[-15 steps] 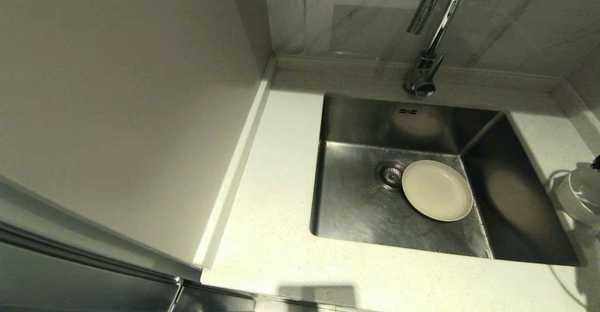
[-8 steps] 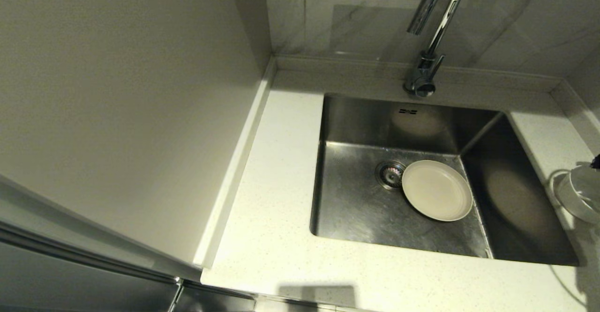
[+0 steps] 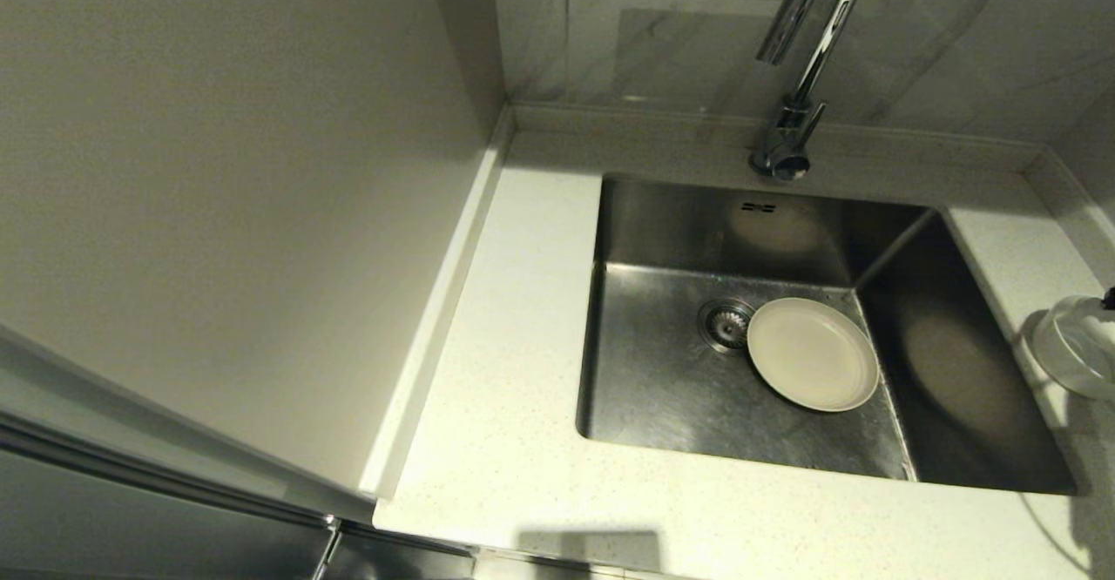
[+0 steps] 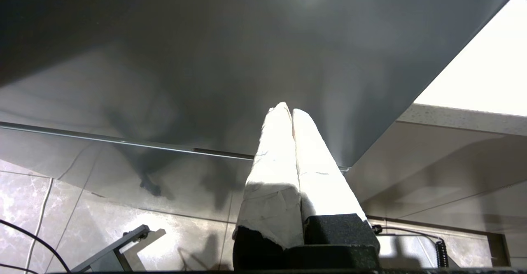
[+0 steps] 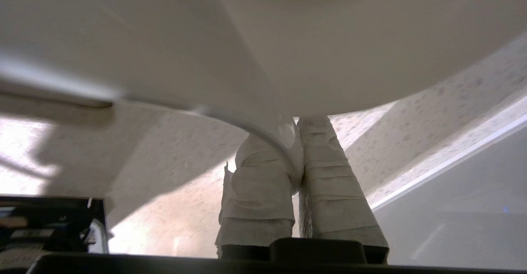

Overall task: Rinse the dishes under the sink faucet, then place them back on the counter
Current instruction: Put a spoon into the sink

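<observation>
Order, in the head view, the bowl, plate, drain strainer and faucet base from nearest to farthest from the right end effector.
1. Bowl, at the right edge, gripped by the right end effector.
2. Plate, on the sink floor.
3. Drain strainer, left of the plate.
The faucet base, at the back, is too close to call against the strainer.

sink (image 3: pixel 662 388): brushed steel | faucet (image 3: pixel 806 49): glossy chrome | counter (image 3: pixel 514 441): speckled stone | plate (image 3: pixel 812 354): smooth cream

I count one plate (image 3: pixel 812 354), round and cream, lying in the one sink (image 3: pixel 662 388). One white bowl (image 3: pixel 1078 355) shows at the right edge of the desk (image 3: pixel 505 371). There is one faucet (image 3: pixel 800 66), one drain strainer (image 3: pixel 726 324), and two small overflow slots (image 3: pixel 757 207) in the back wall of the basin. Of my own, I see two pairs of fingers: the left pair (image 4: pixel 288 142) and the right pair (image 5: pixel 263 171), two taped fingers each.
</observation>
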Robot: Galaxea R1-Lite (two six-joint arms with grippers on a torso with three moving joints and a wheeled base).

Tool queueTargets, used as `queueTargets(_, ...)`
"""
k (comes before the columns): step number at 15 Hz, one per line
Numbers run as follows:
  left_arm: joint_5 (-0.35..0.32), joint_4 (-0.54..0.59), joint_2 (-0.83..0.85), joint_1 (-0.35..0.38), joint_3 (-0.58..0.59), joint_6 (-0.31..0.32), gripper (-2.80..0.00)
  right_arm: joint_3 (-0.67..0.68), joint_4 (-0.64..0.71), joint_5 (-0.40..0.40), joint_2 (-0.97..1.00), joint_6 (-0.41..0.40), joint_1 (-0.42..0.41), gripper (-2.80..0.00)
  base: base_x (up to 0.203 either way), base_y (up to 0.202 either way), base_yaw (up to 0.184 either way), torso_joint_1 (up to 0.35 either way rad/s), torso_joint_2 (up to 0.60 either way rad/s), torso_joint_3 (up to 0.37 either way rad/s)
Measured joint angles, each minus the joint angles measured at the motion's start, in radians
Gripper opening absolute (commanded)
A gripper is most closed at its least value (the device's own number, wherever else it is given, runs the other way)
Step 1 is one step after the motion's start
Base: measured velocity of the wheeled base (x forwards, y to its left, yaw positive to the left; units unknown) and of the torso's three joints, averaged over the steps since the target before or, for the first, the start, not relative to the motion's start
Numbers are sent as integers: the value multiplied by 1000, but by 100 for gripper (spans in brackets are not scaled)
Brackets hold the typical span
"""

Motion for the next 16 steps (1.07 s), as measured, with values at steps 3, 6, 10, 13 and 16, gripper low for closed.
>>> queueTargets(3, 0, 1, 0, 0, 0, 0, -280, 3, 1, 1, -11, 1, 0, -280, 0, 0, 0, 0, 0, 0)
queueTargets(6, 0, 0, 0, 0, 0, 0, -280, -1, 1, 3, -24, 3, 0, -280, 0, 0, 0, 0, 0, 0)
queueTargets(10, 0, 0, 0, 0, 0, 0, -280, -6, -1, 9, -52, 4, -2, -280, 0, 0, 0, 0, 0, 0)
queueTargets(13, 0, 0, 0, 0, 0, 0, -280, -21, 1, 40, -89, 8, -6, -280, 0, 0, 0, 0, 0, 0)
queueTargets(16, 0, 1, 0, 0, 0, 0, -280, -35, 1, 109, -157, 32, -9, -280, 0, 0, 0, 0, 0, 0)
